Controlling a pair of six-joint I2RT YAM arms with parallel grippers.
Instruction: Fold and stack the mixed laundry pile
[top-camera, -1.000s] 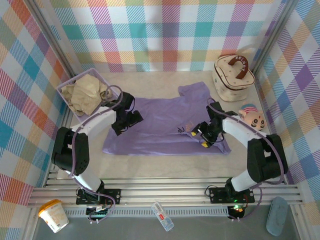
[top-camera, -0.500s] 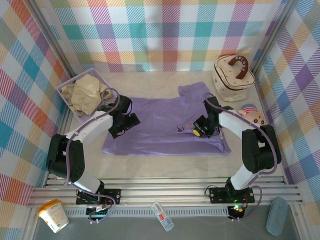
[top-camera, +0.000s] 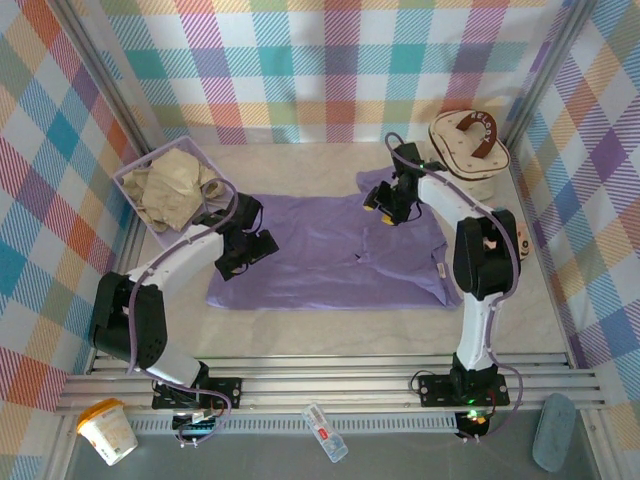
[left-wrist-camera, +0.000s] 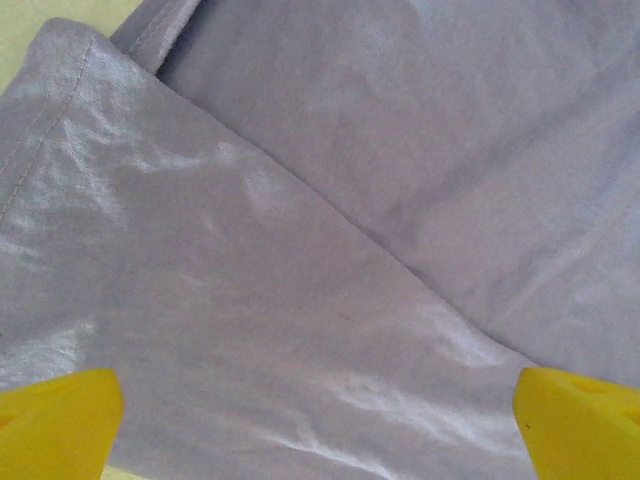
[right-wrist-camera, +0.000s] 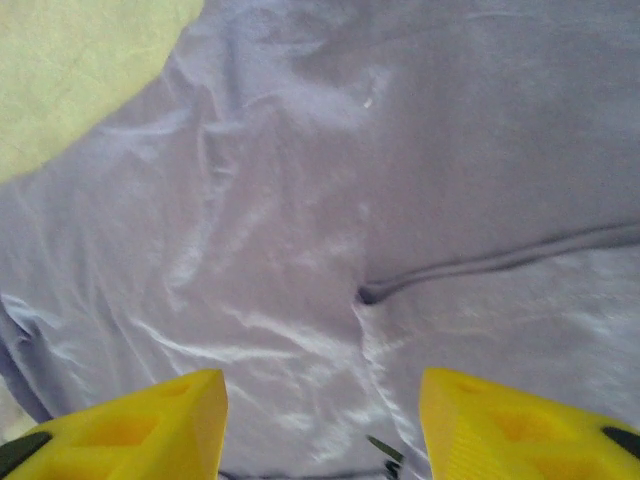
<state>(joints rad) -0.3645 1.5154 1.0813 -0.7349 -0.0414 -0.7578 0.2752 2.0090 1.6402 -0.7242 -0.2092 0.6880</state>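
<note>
The lavender T-shirt (top-camera: 320, 255) lies spread flat across the middle of the table, one sleeve reaching toward the back right. My left gripper (top-camera: 245, 258) hovers low over its left part, open, with wrinkled purple cloth (left-wrist-camera: 330, 200) under the jaws and nothing between them. My right gripper (top-camera: 383, 208) is over the far sleeve area, open, its yellow fingers (right-wrist-camera: 140, 425) standing apart above a fold and seam of the shirt (right-wrist-camera: 400, 180). The beige garment (top-camera: 172, 185) lies crumpled in the basket at the back left.
The lavender perforated basket (top-camera: 128, 178) stands at the back left corner. A cream round case with a brown handle (top-camera: 468, 150) sits at the back right, close to my right arm. Bare cream tabletop (top-camera: 330, 325) runs along the front of the shirt.
My right gripper has moved from the shirt's front right part up to the far sleeve, shutting and opening again on the way. The left gripper shifted slightly and stayed open.
</note>
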